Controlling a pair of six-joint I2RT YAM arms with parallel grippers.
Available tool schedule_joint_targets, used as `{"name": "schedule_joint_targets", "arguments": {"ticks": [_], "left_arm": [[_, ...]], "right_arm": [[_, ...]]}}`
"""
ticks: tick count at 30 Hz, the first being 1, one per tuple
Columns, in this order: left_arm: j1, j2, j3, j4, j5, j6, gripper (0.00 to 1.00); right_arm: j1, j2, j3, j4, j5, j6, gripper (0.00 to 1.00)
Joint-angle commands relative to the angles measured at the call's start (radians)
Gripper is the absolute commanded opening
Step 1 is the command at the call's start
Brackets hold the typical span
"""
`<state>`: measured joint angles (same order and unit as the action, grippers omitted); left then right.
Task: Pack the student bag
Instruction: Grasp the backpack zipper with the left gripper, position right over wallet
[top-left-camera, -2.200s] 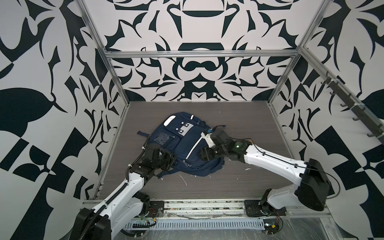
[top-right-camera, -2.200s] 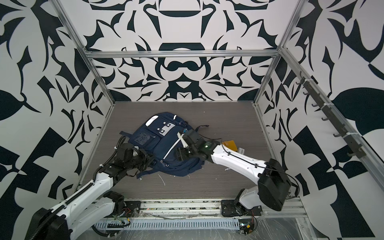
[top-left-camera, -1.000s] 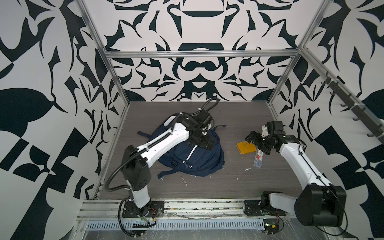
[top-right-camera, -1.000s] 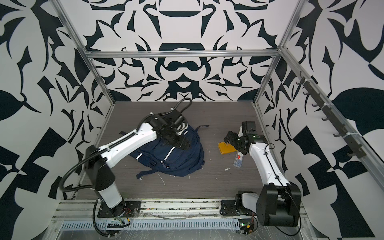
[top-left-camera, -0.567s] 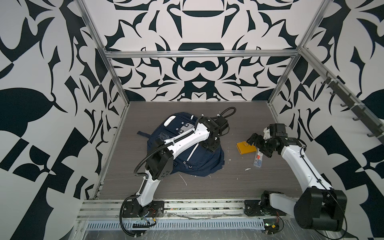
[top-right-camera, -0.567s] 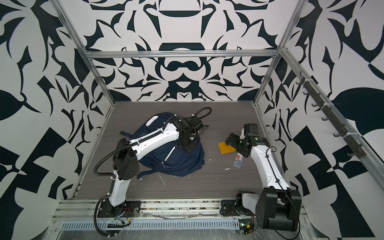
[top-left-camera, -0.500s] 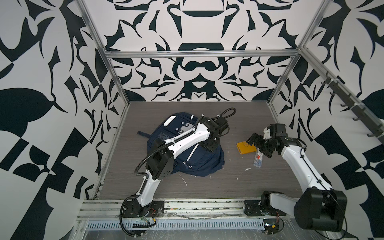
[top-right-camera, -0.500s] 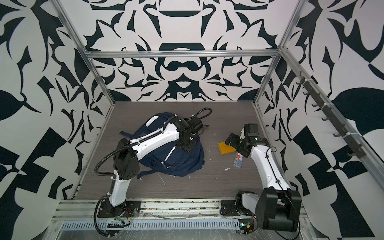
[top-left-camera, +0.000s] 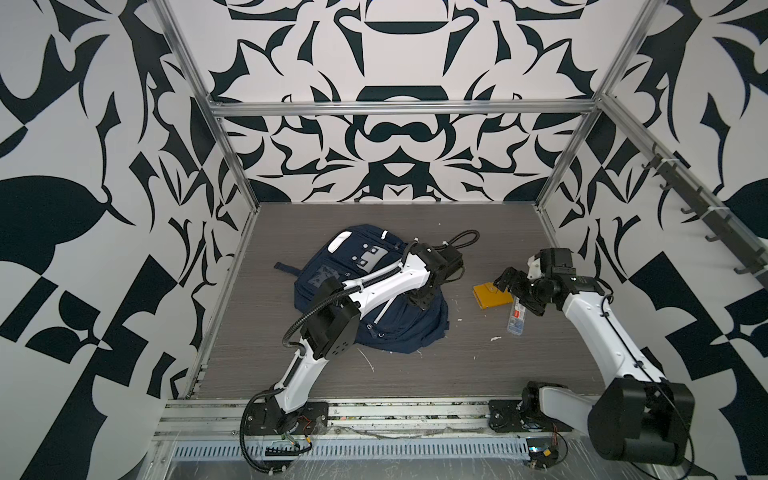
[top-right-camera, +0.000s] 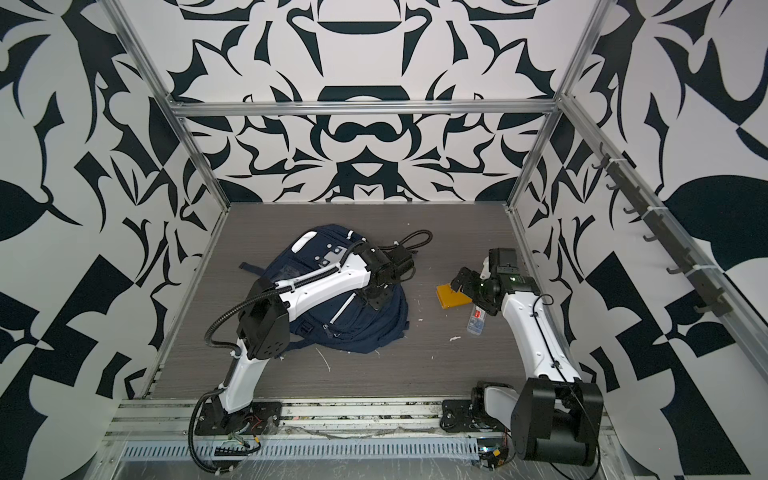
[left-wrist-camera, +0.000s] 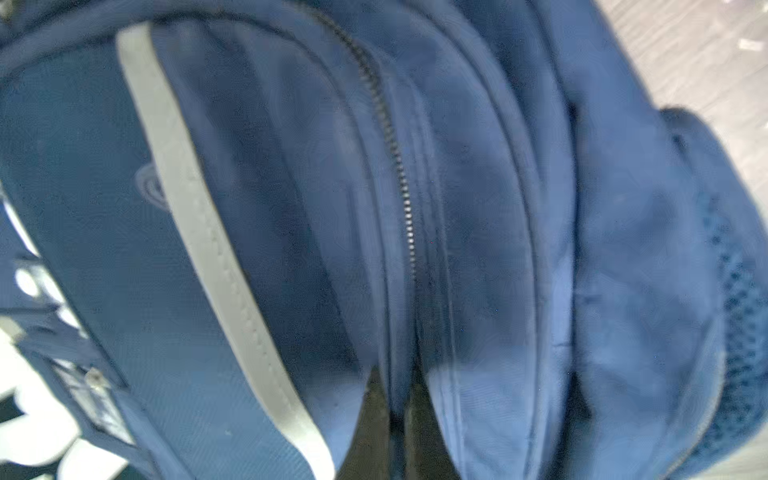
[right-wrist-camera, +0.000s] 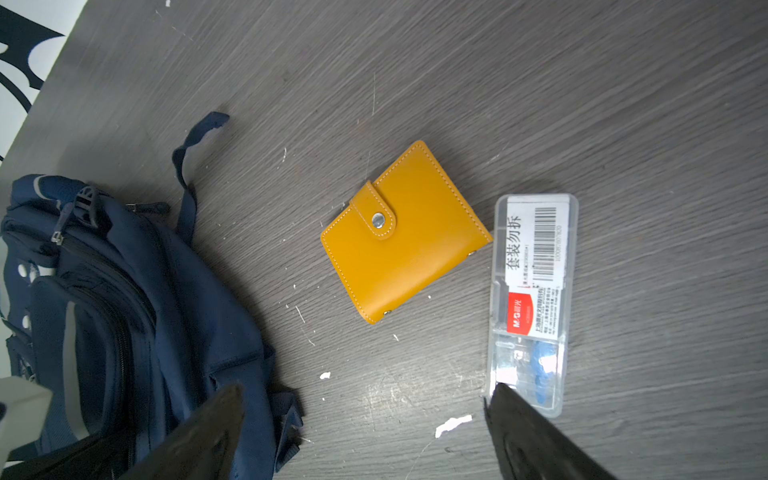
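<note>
Two fingertips of the left gripper (left-wrist-camera: 392, 436) are pinched tight on the zip seam (left-wrist-camera: 399, 174) of the student bag (top-left-camera: 415, 328), which lies left of centre in both top views. A good pull would likely run along the zip line, low and steady, so the soft fabric does not slip free. At the bottom of its wrist frame the right gripper (right-wrist-camera: 365, 436) hangs with jaws wide apart over the table (right-wrist-camera: 540, 83). The yellow wallet (right-wrist-camera: 403, 232) sits mid-frame, just beside a clear plastic case (right-wrist-camera: 532, 299). It should centre on the wallet alone before closing.
</note>
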<state>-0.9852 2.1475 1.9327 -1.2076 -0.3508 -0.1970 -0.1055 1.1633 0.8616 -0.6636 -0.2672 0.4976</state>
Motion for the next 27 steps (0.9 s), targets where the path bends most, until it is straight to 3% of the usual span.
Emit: {"name": "schedule_joint_targets", "arguments": {"ticks": [1, 9, 19, 23, 27], "left_arm": [[-0.001, -0.048, -0.006, -0.028, 0.044, -0.018, 0.00], [0.076, -0.214, -0.112, 0.053, 0.252, -0.154, 0.00], [0.196, -0.405, -0.266, 0.177, 0.410, -0.251, 0.00], [0.204, -0.447, -0.314, 0.250, 0.454, -0.266, 0.00], [0.204, -0.463, -0.329, 0.264, 0.474, -0.270, 0.00]], "right_arm": [[-0.003, -0.029, -0.012, -0.007, -0.006, -0.001, 0.95], [-0.006, -0.021, -0.036, -0.004, -0.007, 0.005, 0.95], [-0.008, 0.094, -0.060, 0.097, -0.022, 0.052, 0.93], [-0.010, 0.148, -0.054, 0.132, -0.030, 0.079, 0.92], [-0.013, 0.135, -0.048, 0.105, 0.034, 0.053, 0.92]]}}
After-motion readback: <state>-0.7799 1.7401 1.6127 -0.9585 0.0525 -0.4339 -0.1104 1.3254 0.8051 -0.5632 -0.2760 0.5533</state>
